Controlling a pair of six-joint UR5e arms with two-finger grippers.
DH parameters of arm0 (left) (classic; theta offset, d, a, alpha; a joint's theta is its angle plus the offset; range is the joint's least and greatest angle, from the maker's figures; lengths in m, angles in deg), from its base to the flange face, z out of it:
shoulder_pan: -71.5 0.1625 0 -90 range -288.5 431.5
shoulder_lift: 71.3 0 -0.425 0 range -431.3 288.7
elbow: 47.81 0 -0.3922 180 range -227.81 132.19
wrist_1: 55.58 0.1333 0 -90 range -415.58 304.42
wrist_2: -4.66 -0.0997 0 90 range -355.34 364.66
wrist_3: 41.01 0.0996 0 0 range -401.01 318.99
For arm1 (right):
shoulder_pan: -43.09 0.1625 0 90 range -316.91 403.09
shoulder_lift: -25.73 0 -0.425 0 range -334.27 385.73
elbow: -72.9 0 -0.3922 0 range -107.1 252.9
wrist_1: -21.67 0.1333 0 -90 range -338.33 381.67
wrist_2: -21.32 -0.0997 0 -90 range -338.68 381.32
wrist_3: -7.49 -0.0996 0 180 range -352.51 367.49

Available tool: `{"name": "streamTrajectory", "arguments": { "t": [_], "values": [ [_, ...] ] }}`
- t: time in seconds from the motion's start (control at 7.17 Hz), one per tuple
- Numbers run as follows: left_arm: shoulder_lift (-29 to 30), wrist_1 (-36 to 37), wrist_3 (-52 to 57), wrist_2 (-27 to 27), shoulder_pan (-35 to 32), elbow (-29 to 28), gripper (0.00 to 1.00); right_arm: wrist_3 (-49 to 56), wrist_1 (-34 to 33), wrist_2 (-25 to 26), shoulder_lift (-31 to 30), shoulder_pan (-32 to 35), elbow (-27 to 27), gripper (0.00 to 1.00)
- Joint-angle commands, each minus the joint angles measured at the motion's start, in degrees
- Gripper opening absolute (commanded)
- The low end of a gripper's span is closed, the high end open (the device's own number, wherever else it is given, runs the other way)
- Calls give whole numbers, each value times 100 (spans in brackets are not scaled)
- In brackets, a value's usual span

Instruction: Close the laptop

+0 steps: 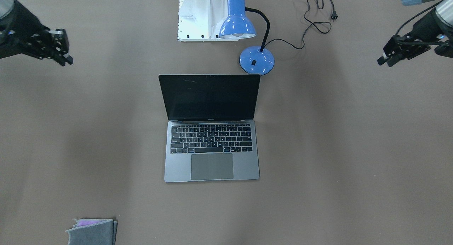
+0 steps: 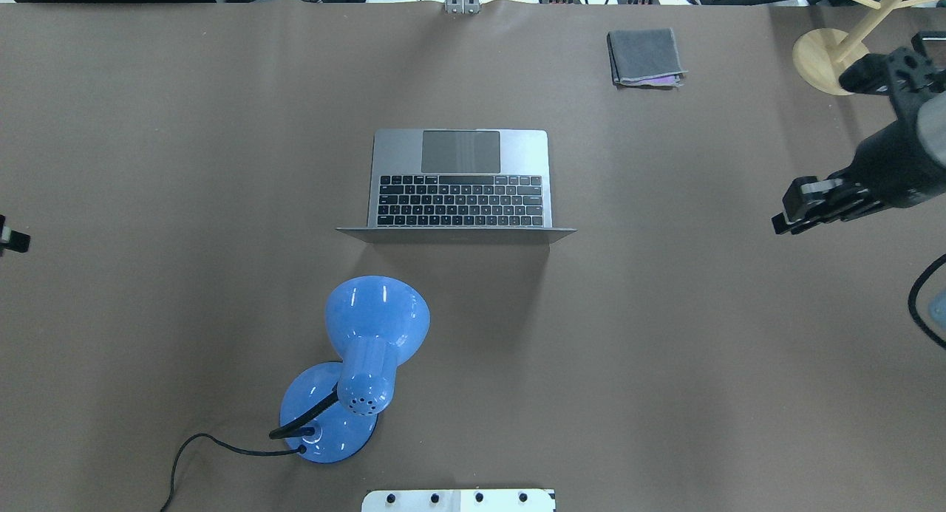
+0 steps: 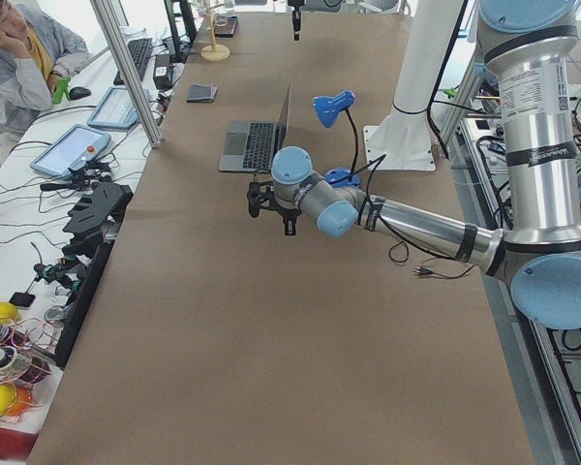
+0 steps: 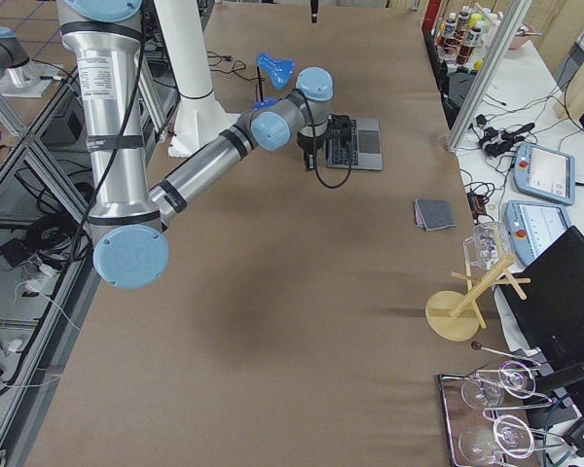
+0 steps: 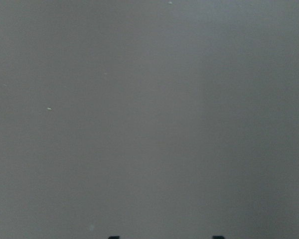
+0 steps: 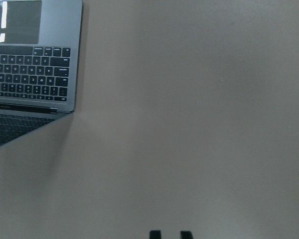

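The laptop (image 1: pixel 211 132) lies open in the middle of the table, its black screen upright; it also shows in the overhead view (image 2: pixel 458 179) and at the top left of the right wrist view (image 6: pixel 32 59). My left gripper (image 1: pixel 384 60) hangs open above bare table far to the laptop's side; its fingertips (image 5: pixel 218 237) stand wide apart. My right gripper (image 1: pixel 67 59) hovers on the opposite side (image 2: pixel 783 220), its fingertips (image 6: pixel 155 234) close together with nothing between them. Neither gripper touches the laptop.
A blue desk lamp (image 1: pixel 247 36) stands just behind the screen, its cord (image 1: pixel 315 22) trailing across the table. A folded grey cloth (image 2: pixel 644 57) lies near the far edge. A wooden stand (image 2: pixel 820 54) sits at the far right corner. The white robot base (image 1: pixel 201 15) is behind the lamp.
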Motion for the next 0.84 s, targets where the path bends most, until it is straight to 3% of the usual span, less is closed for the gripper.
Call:
{"name": "streamTrajectory", "arguments": {
  "t": [0.0, 0.28, 0.7],
  "values": [
    [1056, 4, -1952, -95, 1119, 119, 0, -1594, -7, 583, 655, -1116, 146, 0],
    [1708, 39, -2738, -734, 2007, 102, 0, -2074, -7, 1258, 1079, -1864, 58, 0],
    [2445, 187, -2970, -1001, 2328, -248, 0, -2057, -7, 1420, 1588, -2017, -573, 0]
  ]
}}
